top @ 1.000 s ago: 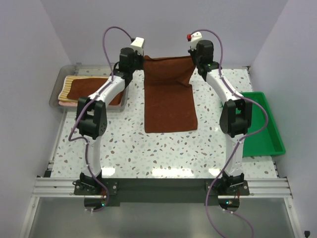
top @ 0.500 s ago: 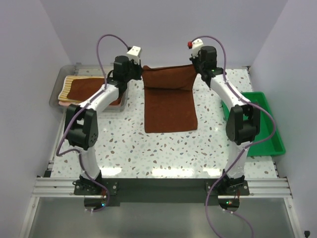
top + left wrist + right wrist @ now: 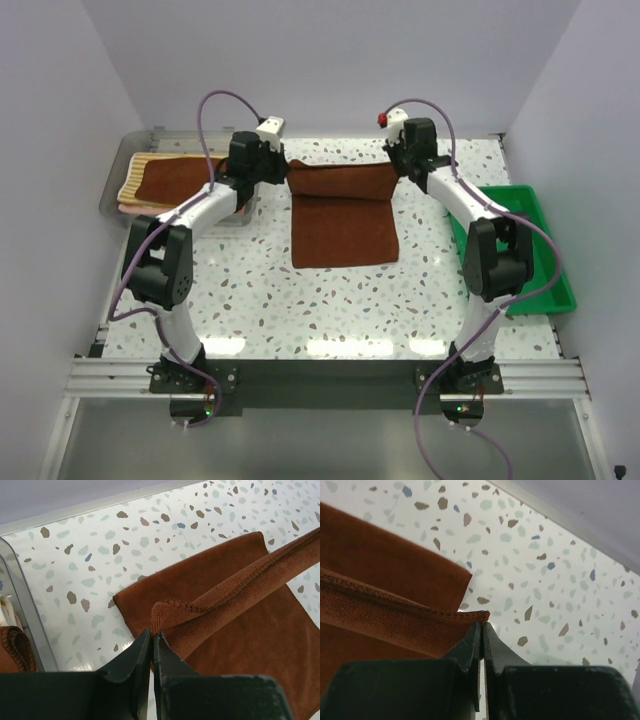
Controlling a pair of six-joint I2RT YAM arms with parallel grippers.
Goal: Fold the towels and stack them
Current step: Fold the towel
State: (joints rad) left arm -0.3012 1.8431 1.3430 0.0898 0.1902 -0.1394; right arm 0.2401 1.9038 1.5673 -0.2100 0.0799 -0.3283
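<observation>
Mid-fold at frame centre: clamping far corners of rust-brown towel [image 3: 342, 225] in left gripper [image 3: 151, 634] and right gripper [image 3: 483, 626], both shut tight. Yet to handle: other towels [image 3: 150, 180], upper left.

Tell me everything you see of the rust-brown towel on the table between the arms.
The rust-brown towel is a plain, terry-like cloth with stitched hems. Its near part lies flat on the speckled table; its far edge is raised and doubled over it, stretched between two pinched corners, the left end effector shut on one, the right end effector shut on the other.
</observation>
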